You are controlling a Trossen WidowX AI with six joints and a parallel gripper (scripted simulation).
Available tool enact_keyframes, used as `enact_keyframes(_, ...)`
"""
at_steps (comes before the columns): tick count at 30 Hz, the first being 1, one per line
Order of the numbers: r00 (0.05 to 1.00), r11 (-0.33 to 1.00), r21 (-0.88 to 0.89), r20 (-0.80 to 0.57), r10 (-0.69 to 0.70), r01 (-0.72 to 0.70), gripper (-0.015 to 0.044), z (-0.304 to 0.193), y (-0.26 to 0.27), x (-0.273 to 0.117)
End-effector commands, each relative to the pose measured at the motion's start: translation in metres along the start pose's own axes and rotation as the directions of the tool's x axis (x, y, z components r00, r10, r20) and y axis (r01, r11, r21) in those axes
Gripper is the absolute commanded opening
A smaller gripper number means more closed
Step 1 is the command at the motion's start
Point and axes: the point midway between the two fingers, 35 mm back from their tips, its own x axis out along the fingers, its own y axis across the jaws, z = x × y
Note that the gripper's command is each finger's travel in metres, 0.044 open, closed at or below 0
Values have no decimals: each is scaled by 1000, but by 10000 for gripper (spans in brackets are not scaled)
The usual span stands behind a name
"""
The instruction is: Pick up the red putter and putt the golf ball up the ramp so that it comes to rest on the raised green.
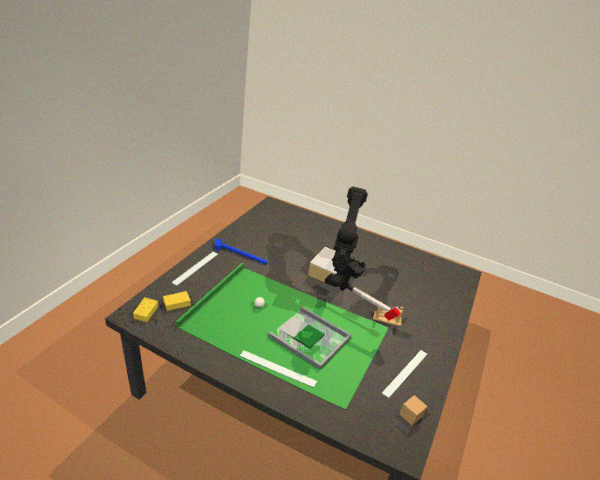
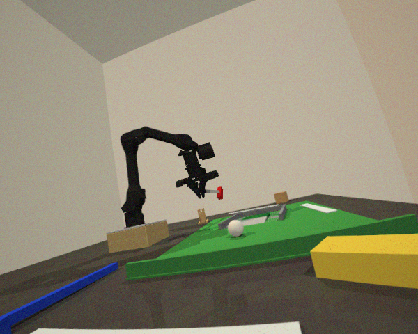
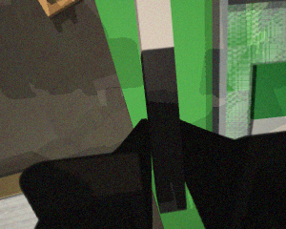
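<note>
Red putter (image 2: 219, 192) clamped by its grip in the hand (image 2: 201, 194).

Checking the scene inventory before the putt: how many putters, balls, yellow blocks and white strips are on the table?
Putters: 2, red in the end effector, blue
Golf balls: 1
Yellow blocks: 2
White strips: 3
Total: 8

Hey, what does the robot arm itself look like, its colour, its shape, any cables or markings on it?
The arm is matte black all over, built of rounded, chunky links, with a short cylinder sticking out near the wrist. It stands on a tan box. The gripper is black too, with two slim, tapering fingers. No cables, labels or markings show.
</note>
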Motion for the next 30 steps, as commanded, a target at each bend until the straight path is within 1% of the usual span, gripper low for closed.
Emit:
enact_keyframes(1,1000,995,100,-12,-15,16,0,-17,-12,-5)
enact_keyframes(8,998,960,277,-42,-38,48,0,-52,-29,-15)
enact_keyframes(14,996,902,425,-66,-54,77,0,-82,-37,-23)
enact_keyframes(22,993,796,595,-97,-68,113,0,-121,-43,-34)
enact_keyframes(30,988,656,740,-134,-70,147,0,-165,-46,-46)
